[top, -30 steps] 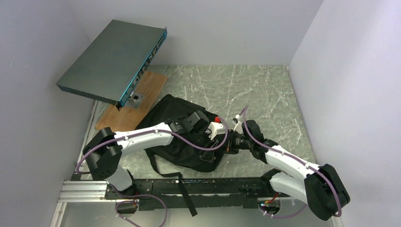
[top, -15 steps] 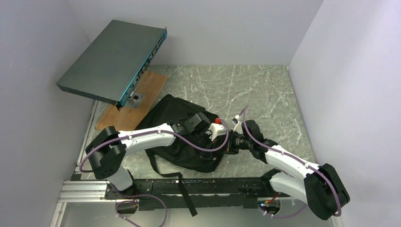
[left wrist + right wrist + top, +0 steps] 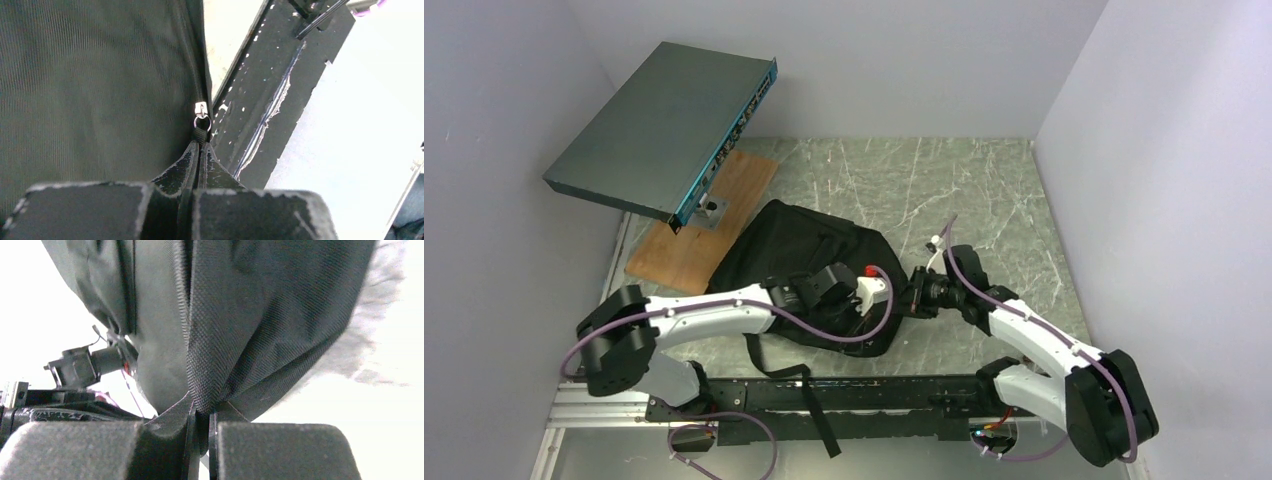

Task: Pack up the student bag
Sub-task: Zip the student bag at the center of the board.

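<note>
The student bag (image 3: pixel 799 250), a black soft backpack, lies on the marble table in the middle of the top view. My left gripper (image 3: pixel 856 305) sits at its near right edge, shut on the cord pull (image 3: pixel 201 135) of a zipper with a silver slider (image 3: pixel 200 108). My right gripper (image 3: pixel 912 300) is at the bag's right edge, shut on a fold of the bag's black woven fabric (image 3: pixel 220 340). The bag fills the left half of the left wrist view (image 3: pixel 90 80). A shoulder strap (image 3: pixel 814 395) trails over the front rail.
A grey flat network switch (image 3: pixel 659 125) leans on a stand over a wooden board (image 3: pixel 694 235) at the back left. A black rail (image 3: pixel 864 395) runs along the near edge. White walls enclose the table on three sides.
My left gripper has moved toward the near edge along the bag's right side with the zipper pull. My right gripper has shifted slightly back and right, still holding fabric.
</note>
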Action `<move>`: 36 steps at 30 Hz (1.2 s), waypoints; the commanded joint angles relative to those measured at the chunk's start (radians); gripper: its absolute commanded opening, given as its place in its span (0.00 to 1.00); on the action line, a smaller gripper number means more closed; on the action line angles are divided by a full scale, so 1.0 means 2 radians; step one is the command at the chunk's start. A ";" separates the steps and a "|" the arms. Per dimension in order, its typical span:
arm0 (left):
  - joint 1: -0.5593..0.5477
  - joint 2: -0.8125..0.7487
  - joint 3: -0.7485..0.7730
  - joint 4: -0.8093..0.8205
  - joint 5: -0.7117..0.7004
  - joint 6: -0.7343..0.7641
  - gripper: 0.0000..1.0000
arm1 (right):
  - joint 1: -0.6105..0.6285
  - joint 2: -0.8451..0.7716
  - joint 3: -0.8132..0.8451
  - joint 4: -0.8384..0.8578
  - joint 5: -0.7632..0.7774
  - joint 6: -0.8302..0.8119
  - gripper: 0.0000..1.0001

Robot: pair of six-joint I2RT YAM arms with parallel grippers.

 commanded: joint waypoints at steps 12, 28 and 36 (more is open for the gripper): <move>-0.007 -0.205 -0.138 -0.142 -0.263 -0.137 0.00 | -0.164 0.048 0.103 -0.030 0.043 -0.099 0.00; 0.011 -0.166 -0.212 0.060 -0.104 -0.117 0.00 | -0.244 0.074 0.151 -0.044 0.026 -0.091 0.00; -0.013 -0.073 -0.189 0.047 -0.091 -0.134 0.00 | -0.273 0.059 0.148 -0.031 0.015 -0.063 0.00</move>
